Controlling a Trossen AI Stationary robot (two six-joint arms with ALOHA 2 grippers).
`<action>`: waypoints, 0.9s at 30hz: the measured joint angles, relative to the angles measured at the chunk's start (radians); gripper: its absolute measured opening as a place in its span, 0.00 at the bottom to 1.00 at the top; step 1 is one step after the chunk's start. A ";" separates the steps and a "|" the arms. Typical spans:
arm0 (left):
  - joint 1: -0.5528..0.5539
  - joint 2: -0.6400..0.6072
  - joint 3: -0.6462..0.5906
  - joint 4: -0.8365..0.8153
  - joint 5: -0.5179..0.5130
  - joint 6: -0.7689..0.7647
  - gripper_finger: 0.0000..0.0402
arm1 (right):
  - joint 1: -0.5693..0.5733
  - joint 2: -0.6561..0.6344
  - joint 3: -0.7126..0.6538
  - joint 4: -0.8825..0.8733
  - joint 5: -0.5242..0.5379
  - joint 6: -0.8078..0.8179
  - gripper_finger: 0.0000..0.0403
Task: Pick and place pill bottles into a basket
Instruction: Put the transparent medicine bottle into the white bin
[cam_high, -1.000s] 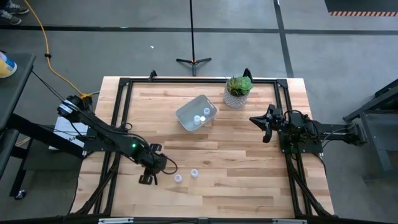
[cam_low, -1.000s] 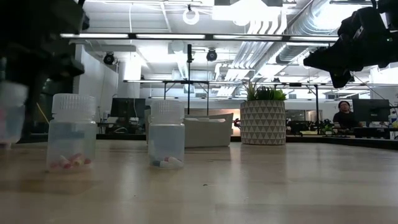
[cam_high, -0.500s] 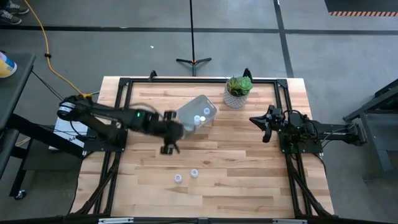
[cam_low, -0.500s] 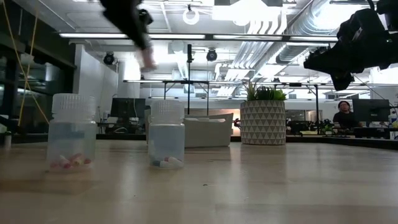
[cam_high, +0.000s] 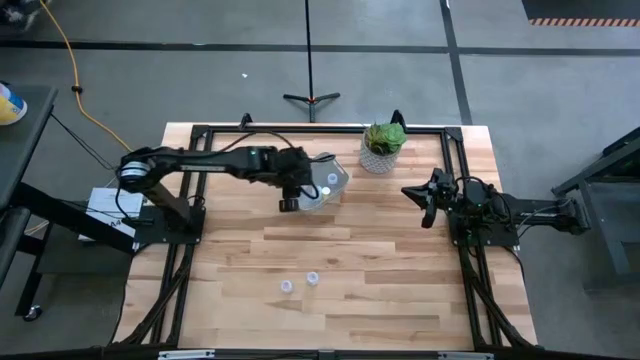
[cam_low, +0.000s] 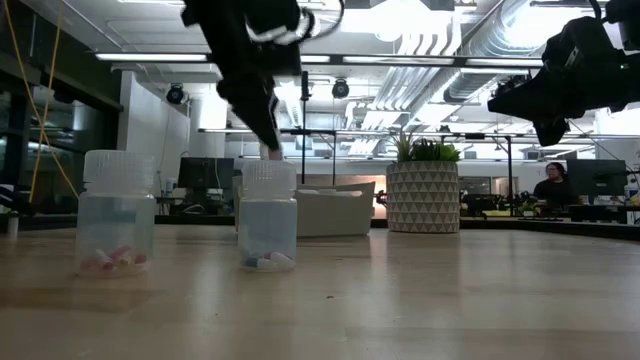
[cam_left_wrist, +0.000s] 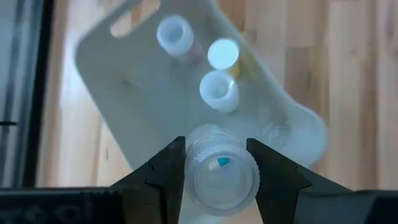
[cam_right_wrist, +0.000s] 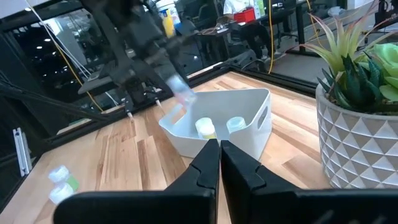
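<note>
My left gripper (cam_high: 290, 197) is shut on a whitish pill bottle (cam_left_wrist: 221, 175) above the near-left edge of the pale basket (cam_high: 322, 180); it also shows in the right wrist view (cam_right_wrist: 179, 93). Three capped bottles (cam_left_wrist: 219, 92) lie inside the basket (cam_left_wrist: 124, 81). Two more bottles (cam_high: 287, 286) (cam_high: 312, 278) stand upright on their bases on the table near its front, and show large in the low view (cam_low: 115, 215) (cam_low: 267, 215). My right gripper (cam_high: 424, 195) is shut and empty, held above the table's right side. My left gripper pinches the bottle's round side wall (cam_left_wrist: 191, 169) between its two fingers (cam_left_wrist: 171, 168). The fingers come from above, pointing down, and the bottle shows end on between them. It is lifted clear, over the basket's edge.
A white patterned pot with a green plant (cam_high: 383, 147) stands at the far right of the basket (cam_low: 335, 212), and shows in the right wrist view (cam_right_wrist: 354, 137). A black frame (cam_high: 200, 135) runs along the table's edges. Bare wood lies between the basket and the two standing bottles.
My left gripper has risen from the table's near left, beside the two standing bottles, and swung toward the far edge and right to the basket, carrying the bottle lifted clear. The two bottles on the table have stayed put.
</note>
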 joint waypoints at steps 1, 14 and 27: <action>0.014 0.017 0.000 0.000 0.012 0.005 0.48 | 0.000 0.000 0.000 0.000 0.000 0.000 0.02; 0.099 0.153 -0.001 -0.003 0.128 0.127 0.48 | 0.000 0.001 0.000 -0.008 0.039 -0.002 0.02; 0.098 0.156 0.000 -0.001 0.134 0.132 0.54 | 0.000 0.001 0.000 -0.029 0.044 -0.002 0.02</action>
